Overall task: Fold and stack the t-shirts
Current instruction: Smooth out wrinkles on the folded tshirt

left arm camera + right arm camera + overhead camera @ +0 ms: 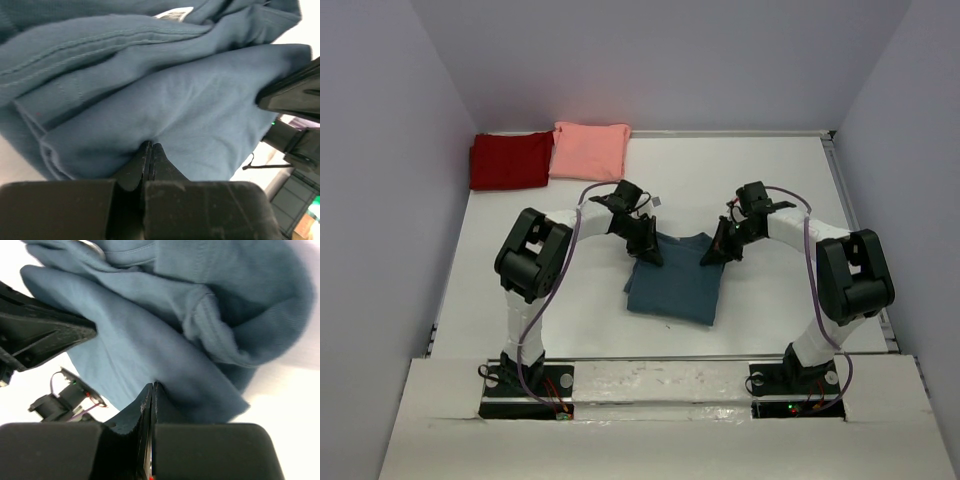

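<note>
The dark teal-blue t-shirt lies partly folded in the middle of the table. Its far edge is lifted between my two grippers. My left gripper is shut on the shirt's far left edge. In the left wrist view the closed tips pinch the blue cloth. My right gripper is shut on the far right edge. In the right wrist view its closed tips pinch the cloth. The dark red t-shirt and the salmon-pink t-shirt lie folded side by side at the far left.
The white table is bounded by grey walls on the left, back and right. A raised rim runs along its right side. A white neck label shows on the blue shirt. Both arm bases stand at the near edge.
</note>
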You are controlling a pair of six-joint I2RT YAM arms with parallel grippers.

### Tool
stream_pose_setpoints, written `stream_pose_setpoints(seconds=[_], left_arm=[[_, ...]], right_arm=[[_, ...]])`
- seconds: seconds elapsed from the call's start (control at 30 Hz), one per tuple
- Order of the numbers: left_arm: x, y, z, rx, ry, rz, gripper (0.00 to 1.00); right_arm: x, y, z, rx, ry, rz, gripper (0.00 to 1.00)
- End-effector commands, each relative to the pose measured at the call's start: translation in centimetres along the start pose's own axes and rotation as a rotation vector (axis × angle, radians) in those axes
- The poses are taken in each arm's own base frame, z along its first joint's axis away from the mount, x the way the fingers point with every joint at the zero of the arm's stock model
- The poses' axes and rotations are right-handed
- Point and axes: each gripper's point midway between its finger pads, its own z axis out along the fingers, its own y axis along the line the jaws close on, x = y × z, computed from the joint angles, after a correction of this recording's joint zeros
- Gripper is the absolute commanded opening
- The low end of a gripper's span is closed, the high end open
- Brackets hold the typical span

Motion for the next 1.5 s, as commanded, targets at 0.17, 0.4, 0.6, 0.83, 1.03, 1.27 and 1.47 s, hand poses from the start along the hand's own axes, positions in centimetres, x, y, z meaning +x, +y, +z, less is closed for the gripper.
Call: stream_pose_setpoints(seconds=[0.17,0.4,0.6,0.83,1.03,1.27,1.47], left_arm=[[0.4,2.4,-0.1,-0.112,0.007,0.043,0.00],[0.1,2.5,-0.2,-0.115,-0.001,0.044,0.00],[-0.4,2.0,-0.3,-0.107,-0.011,0.047,0.00],[-3.5,-2.3,-3.6,-0.059,-0.101,0.092,0.00],[-5.2,-5.3,-5.8,-0.020,-0.150,0.109,0.00],[-4.2,-5.2,-5.8,-0.011,-0.129,0.098,0.00],[-2.2,-5.2,-6.0,0.021,-0.091,0.071,0.00]], right_arm=[[-1.9,-3.6,-0.9,0.247,-0.085,-0.042,0.00],[-2.0,-7.7,-2.7,0.495,-0.107,-0.040,0.00],[-2.4,-8.3,-4.2,0.568,-0.151,-0.034,0.00],[-3.7,-2.0,-6.9,0.362,-0.246,-0.101,0.00],[-0.8,2.9,-5.9,0.088,-0.083,-0.052,0.00],[3.2,4.6,-3.1,-0.108,0.090,0.019,0.00],[3.8,4.3,-1.9,-0.113,0.122,0.019,0.00]])
